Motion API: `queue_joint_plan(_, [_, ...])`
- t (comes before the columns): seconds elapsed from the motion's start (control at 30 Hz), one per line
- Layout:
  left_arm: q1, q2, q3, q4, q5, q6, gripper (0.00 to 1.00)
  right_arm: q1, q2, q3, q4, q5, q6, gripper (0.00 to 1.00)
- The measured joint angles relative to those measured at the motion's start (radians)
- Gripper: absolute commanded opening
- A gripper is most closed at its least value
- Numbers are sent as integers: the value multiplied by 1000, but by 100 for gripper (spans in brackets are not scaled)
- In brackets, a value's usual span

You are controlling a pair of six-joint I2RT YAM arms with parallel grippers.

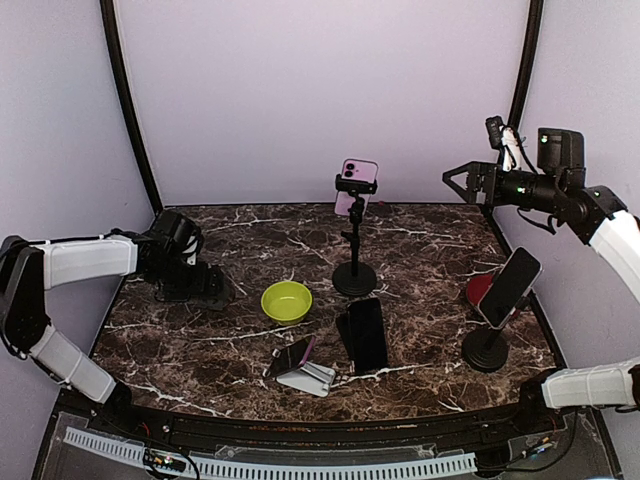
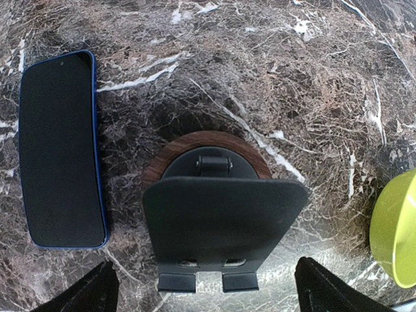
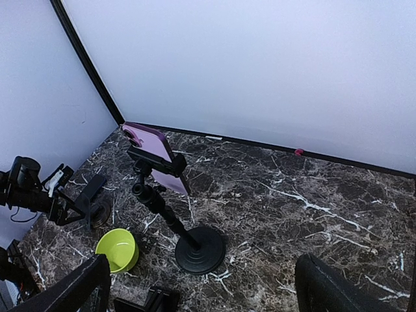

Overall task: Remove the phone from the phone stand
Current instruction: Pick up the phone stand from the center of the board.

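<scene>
Left gripper (image 2: 211, 296) gapes empty over bare stand (image 2: 224, 221), blue phone (image 2: 62, 149) flat beside it so removal looks done; right gripper (image 1: 455, 182) wide open, empty, parked high.

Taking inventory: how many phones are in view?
5. Pink phone on the tall stand, back centre; tilted phone on the right stand; black phone propped mid-table; propped phone on the folding stand; blue phone flat, left wrist view only. More may be hidden.
</scene>
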Motion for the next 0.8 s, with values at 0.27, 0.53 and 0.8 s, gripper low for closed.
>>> queue_joint_plan(0.27, [0, 69, -6, 72, 2, 1, 94, 0, 8, 0, 2, -1, 0, 99])
queue_joint_plan(0.53, [-5, 118, -6, 109, 4, 1, 91, 0, 28, 0, 14, -15, 0, 99])
queue_joint_plan(0.8, [-8, 148, -3, 119, -5, -3, 70, 0, 29, 0, 18, -15, 0, 99])
